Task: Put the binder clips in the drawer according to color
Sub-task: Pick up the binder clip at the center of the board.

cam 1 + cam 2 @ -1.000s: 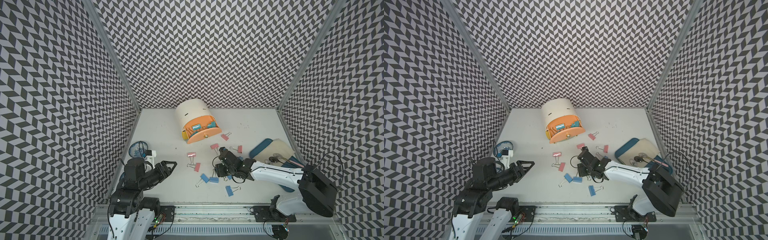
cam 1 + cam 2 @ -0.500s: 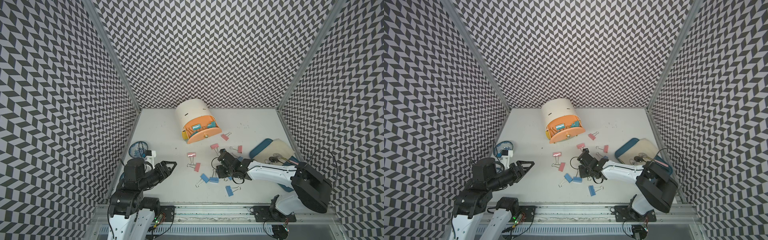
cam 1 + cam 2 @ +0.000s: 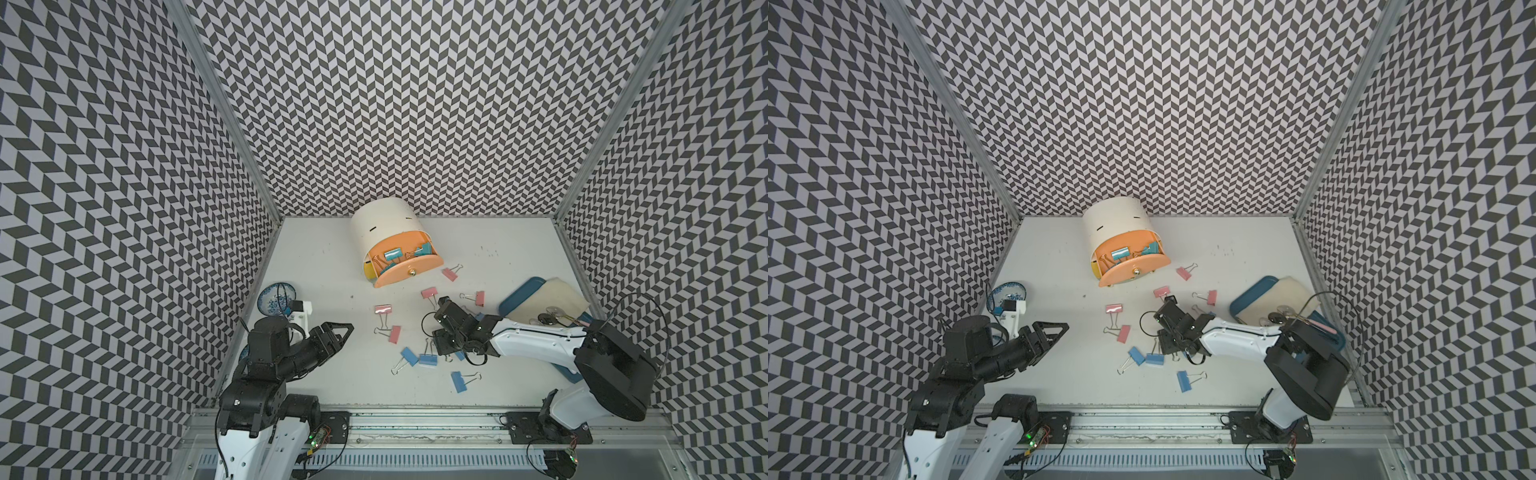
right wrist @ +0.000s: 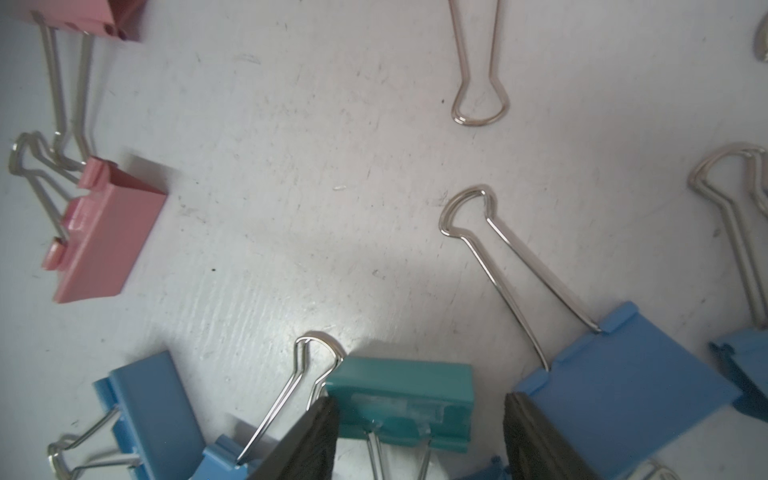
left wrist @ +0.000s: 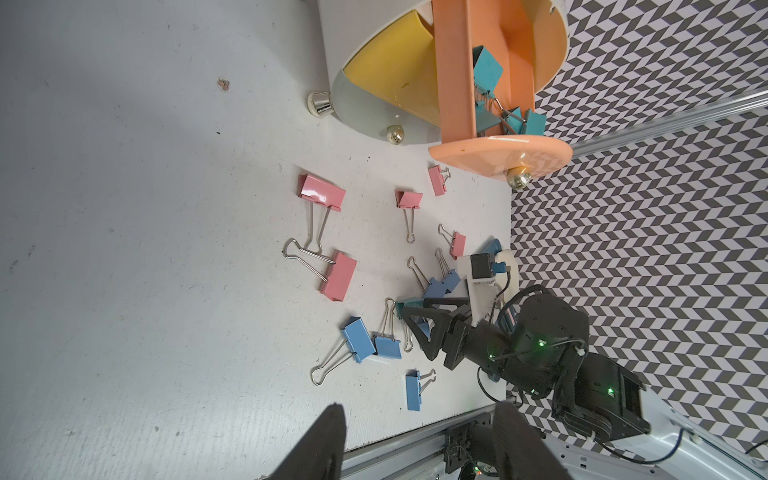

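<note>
right pincer low over the table, fingers apart and straddling a teal clip that lies flat. one finger is at the clip's end and the other stands clear, so nothing is gripped. the clip's wire handles run off the picture edge in the right wrist view, and in both top views the pincer hides it. blue clips and pink clips lie loose around it; some blue ones are partly covered by the arm. more teal clips sit in the open orange drawer, their number hard to make out. left pincer open and empty, well apart from the clips.
</note>
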Available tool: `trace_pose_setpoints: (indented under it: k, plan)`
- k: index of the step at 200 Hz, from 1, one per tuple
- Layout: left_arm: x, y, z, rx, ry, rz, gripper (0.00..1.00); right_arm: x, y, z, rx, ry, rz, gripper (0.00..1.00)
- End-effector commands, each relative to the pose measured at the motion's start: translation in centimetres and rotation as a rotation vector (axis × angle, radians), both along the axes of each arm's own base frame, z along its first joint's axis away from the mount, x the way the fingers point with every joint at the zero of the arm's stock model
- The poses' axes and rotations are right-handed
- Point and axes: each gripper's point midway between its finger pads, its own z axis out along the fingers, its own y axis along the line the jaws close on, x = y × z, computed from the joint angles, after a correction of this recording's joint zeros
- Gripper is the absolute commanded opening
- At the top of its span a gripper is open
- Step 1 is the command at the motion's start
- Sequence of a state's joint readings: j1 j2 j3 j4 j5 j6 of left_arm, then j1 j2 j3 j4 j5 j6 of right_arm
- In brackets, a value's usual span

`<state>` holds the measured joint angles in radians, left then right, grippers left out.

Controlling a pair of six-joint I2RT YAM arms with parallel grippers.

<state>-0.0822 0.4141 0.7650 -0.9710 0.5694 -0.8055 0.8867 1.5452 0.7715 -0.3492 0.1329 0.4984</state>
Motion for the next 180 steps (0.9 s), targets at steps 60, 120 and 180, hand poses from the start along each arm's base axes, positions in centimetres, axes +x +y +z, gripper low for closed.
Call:
trace_pose_setpoints:
  k: [60,120,180]
  plan:
    - [0.4,0.1,0.1,0.009,-0.015,0.004,0.6,1.6,1.7,1.0,0.03,-0.031,0.015,0.68]
    - [0.5,0.2,-0.1,0.011,-0.013,0.006,0.61,1.7,0.9,-0.3,-0.035,-0.014,-0.014,0.67]
    - [0.8,0.1,-0.1,0.008,-0.011,0.005,0.61,1.9,1.1,0.8,-0.01,-0.035,-0.015,0.54]
